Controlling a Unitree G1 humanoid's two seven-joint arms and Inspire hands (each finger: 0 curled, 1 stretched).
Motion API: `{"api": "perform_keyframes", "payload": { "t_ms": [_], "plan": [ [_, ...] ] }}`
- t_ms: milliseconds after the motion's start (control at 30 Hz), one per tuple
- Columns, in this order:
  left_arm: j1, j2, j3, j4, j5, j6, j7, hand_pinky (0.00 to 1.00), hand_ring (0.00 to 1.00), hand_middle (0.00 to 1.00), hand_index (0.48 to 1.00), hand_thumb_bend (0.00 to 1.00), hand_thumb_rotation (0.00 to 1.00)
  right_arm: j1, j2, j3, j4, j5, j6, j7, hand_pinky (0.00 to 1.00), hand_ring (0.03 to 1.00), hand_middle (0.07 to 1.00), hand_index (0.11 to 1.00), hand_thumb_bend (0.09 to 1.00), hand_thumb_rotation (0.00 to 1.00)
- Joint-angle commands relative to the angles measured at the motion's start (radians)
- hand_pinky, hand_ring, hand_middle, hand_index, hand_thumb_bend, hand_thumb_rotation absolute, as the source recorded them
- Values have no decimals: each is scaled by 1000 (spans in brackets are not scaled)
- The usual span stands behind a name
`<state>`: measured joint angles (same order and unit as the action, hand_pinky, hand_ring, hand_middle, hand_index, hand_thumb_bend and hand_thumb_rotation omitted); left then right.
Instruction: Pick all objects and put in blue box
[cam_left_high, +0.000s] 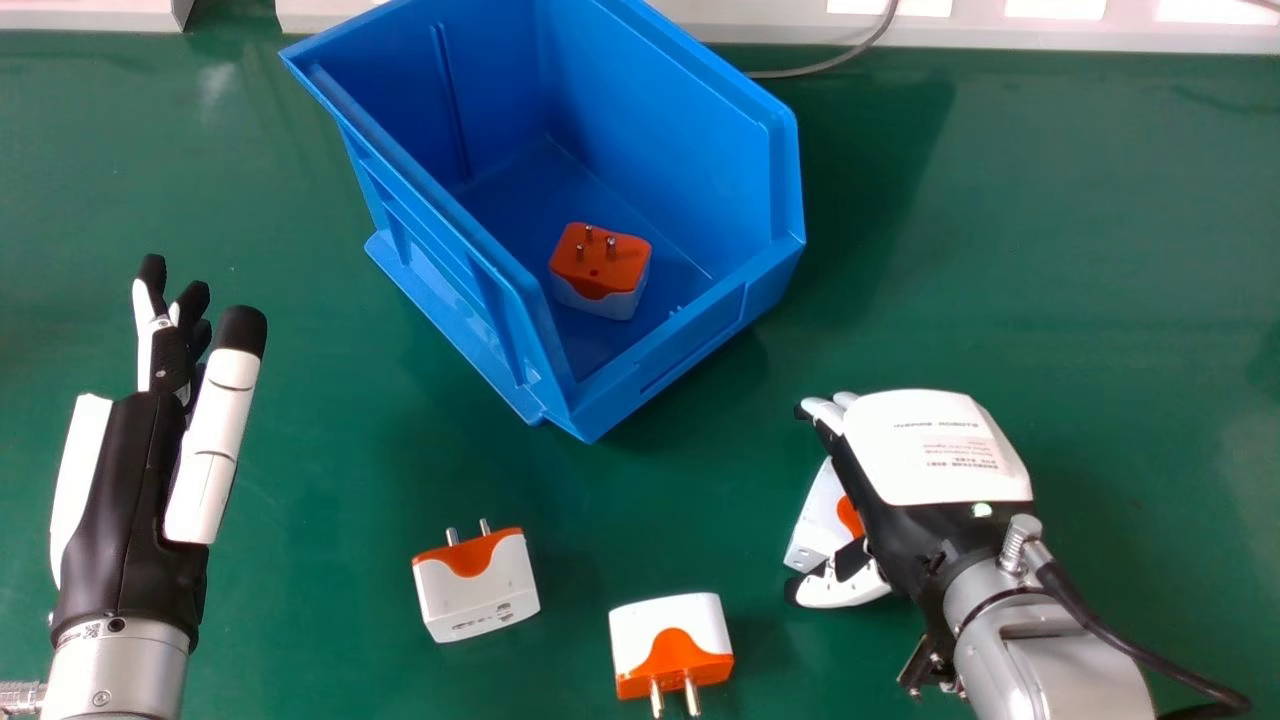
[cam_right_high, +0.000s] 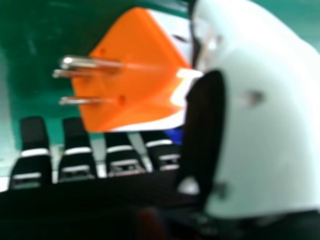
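While head view shows the box (cam_left_high: 660, 130), right hand view shows pins (cam_right_high: 82, 100).

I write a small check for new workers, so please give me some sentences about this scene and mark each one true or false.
1. One plug adapter is inside the blue box, with its pins upward. True.
2. The left robot hand holds a plug adapter. False: the left robot hand is empty.
3. Another adapter is between the thumb and fingers of the right robot hand. True.
4. The two other adapters on the table both point their pins toward the box. False: the left one does, but the right one points them toward the robot.
5. The adapters are orange and white. True.
6. All adapters are already boxed. False: three are outside.
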<state>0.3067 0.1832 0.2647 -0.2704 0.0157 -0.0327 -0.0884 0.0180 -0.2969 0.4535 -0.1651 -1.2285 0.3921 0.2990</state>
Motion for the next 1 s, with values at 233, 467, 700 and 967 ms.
{"api": "perform_keyframes", "payload": {
  "t_ms": [233, 467, 700, 967],
  "plan": [
    [3, 26, 20, -32, -24, -12, -13, 1000, 1000, 1000, 1000, 748, 1000, -38, 2, 9, 31, -15, 22, 43, 752, 823, 853, 833, 449, 239],
    [8, 30, 24, -46, -28, 4, -16, 1000, 1000, 1000, 1000, 754, 1000, -60, 32, 11, 33, -11, 64, 65, 391, 445, 497, 566, 511, 58],
    [11, 32, 31, -60, -37, 23, -22, 1000, 1000, 1000, 1000, 777, 1000, -59, 75, -18, 54, 70, 85, 15, 324, 407, 468, 528, 515, 15],
    [11, 34, 34, -65, -41, 33, -25, 1000, 1000, 1000, 1000, 777, 1000, -55, 79, -21, 47, 103, 89, -14, 232, 356, 461, 559, 501, 3]
  ]
}}
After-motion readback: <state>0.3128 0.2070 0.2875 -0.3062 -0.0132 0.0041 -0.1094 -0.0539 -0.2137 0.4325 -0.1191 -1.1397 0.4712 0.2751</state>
